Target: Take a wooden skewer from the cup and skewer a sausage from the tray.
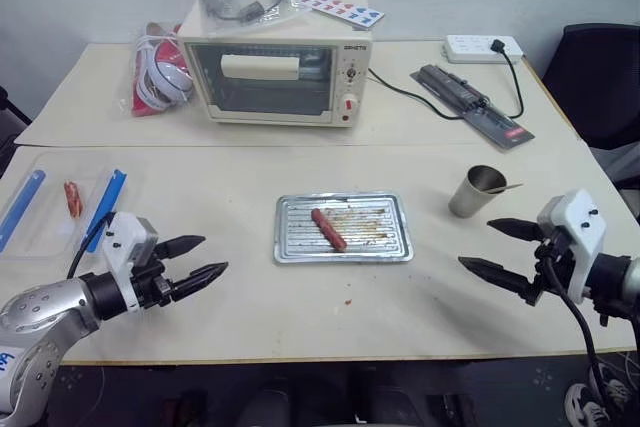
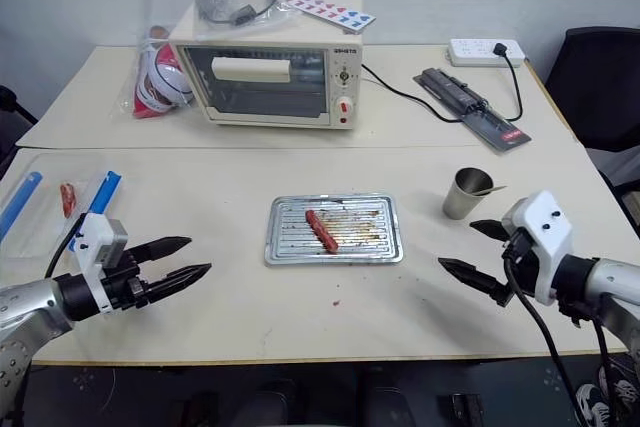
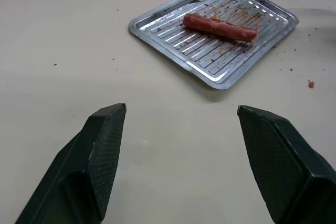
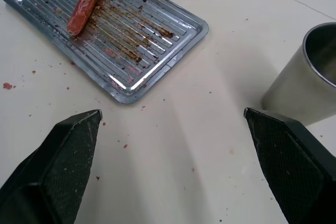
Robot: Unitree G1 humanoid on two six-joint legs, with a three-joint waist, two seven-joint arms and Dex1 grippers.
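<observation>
A reddish-brown sausage (image 1: 328, 229) lies slantwise in the left half of the greasy silver tray (image 1: 392, 237) at the table's middle. To the tray's right stands the metal cup (image 1: 478, 191), and a thin wooden skewer (image 1: 506, 188) pokes out over its rim. My left gripper (image 1: 213, 254) hovers open over the table left of the tray, pointing toward it. On the other side, my right gripper (image 1: 476, 243) is open too, just in front of the cup and right of the tray. The right wrist view has the cup (image 4: 304, 85) close by one fingertip (image 4: 273, 129).
A toaster oven (image 1: 275, 72) stands at the back with a sheet of heart stickers and bagged cables on top. A clear plastic tray (image 1: 45, 212) holding a short orange sausage (image 1: 72, 199) sits at the left edge. A power strip (image 1: 483, 46) and a black device (image 1: 470, 102) lie back right, near a black chair (image 1: 600, 77).
</observation>
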